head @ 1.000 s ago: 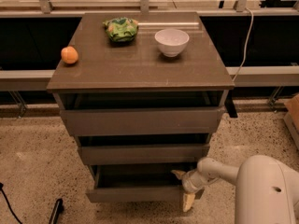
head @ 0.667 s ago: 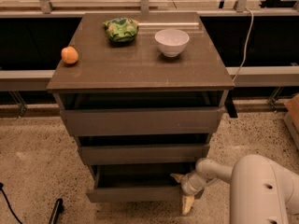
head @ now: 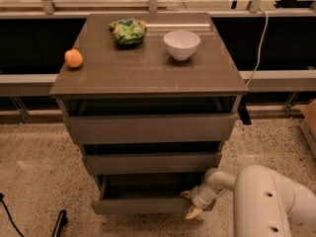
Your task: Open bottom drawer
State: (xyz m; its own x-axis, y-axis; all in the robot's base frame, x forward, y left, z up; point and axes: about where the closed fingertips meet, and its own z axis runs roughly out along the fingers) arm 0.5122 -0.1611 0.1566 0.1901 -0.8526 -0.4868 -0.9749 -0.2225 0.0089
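Observation:
The bottom drawer (head: 143,205) is the lowest of three grey-brown, handleless fronts in the cabinet. It stands pulled out a little, with a dark gap above its front that shows its interior. My gripper (head: 191,204) is at the drawer's right front corner, one pale fingertip (head: 192,213) hanging just below the front edge. My white arm (head: 266,201) reaches in from the lower right.
The cabinet top (head: 148,68) carries an orange (head: 73,58), a green bag (head: 128,30) and a white bowl (head: 181,44). The middle drawer (head: 150,163) and top drawer (head: 148,127) sit above. A black cable (head: 10,216) lies on the speckled floor at the left.
The arm has shifted slightly left and closer to the drawer corner. The bottom drawer stays pulled out about the same amount.

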